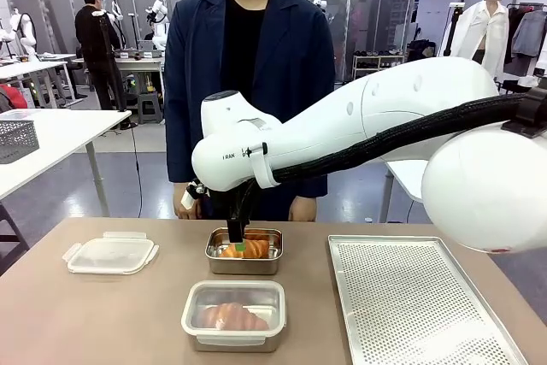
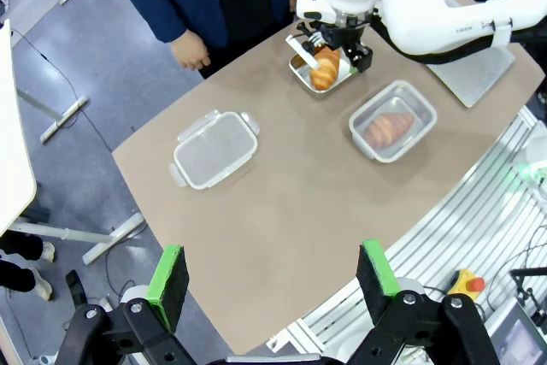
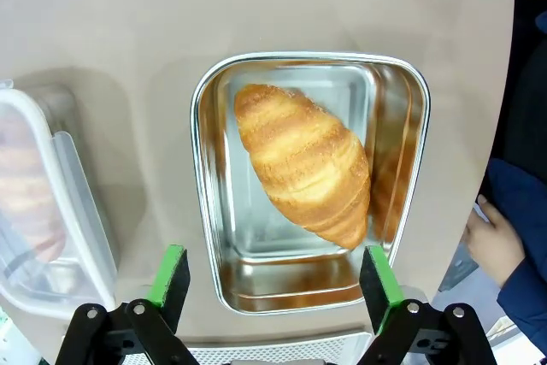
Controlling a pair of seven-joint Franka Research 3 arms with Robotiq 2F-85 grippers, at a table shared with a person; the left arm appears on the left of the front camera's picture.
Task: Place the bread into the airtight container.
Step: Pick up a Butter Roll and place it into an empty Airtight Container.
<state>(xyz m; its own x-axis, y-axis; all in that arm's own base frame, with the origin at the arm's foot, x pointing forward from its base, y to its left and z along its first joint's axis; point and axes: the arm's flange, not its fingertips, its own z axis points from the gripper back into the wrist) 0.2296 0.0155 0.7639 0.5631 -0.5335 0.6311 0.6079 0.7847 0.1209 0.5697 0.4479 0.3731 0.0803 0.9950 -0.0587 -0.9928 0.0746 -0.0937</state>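
A golden croissant (image 3: pixel 303 160) lies diagonally in a small steel tin (image 3: pixel 205 168), at the table's far middle (image 1: pixel 245 250). My right gripper (image 3: pixel 273 275) hangs open just over the tin, its green pads on either side of the croissant and apart from it; it also shows in the front view (image 1: pixel 239 241). Nearer me stands a steel airtight container (image 1: pixel 233 314) with a second croissant (image 1: pixel 231 317) inside and a clear lid on. My left gripper (image 2: pixel 272 275) is open and empty, high above the table's near edge.
A clear clip lid (image 1: pixel 111 254) lies at the left of the table. A perforated metal tray (image 1: pixel 410 297) takes up the right side. A person in a dark jacket stands at the far edge with both hands (image 1: pixel 301 208) hanging near the table.
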